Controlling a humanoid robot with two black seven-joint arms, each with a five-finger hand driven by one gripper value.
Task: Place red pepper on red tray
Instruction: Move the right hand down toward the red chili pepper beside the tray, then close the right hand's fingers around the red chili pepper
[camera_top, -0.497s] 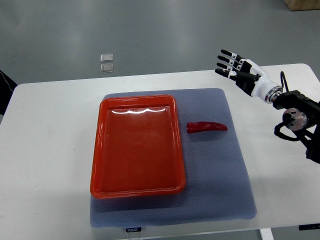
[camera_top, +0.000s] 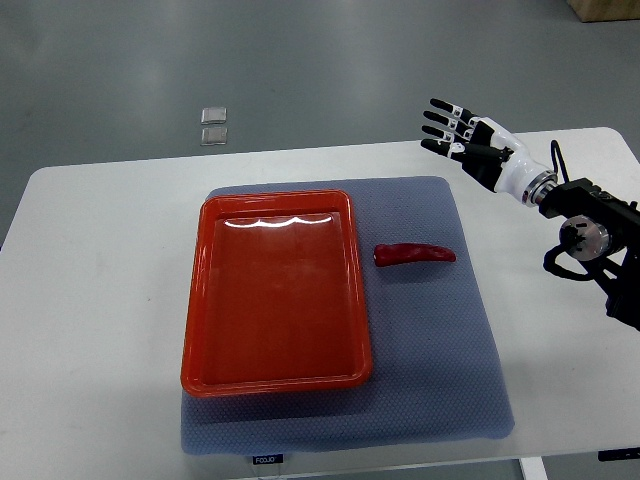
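Red tray (camera_top: 275, 295), left of and nearer than the right hand (camera_top: 468, 142): glossy smooth plastic, glare on its far floor. Grey-blue mat (camera_top: 440, 360) beneath: matt woven texture. Red pepper (camera_top: 414, 254) near hand: shiny skin. Table (camera_top: 100, 300): smooth matt white. Hand: hard black-and-white plastic.

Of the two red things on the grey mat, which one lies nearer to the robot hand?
The red pepper, the small curved piece right of the red tray; the right hand hovers open beyond it.
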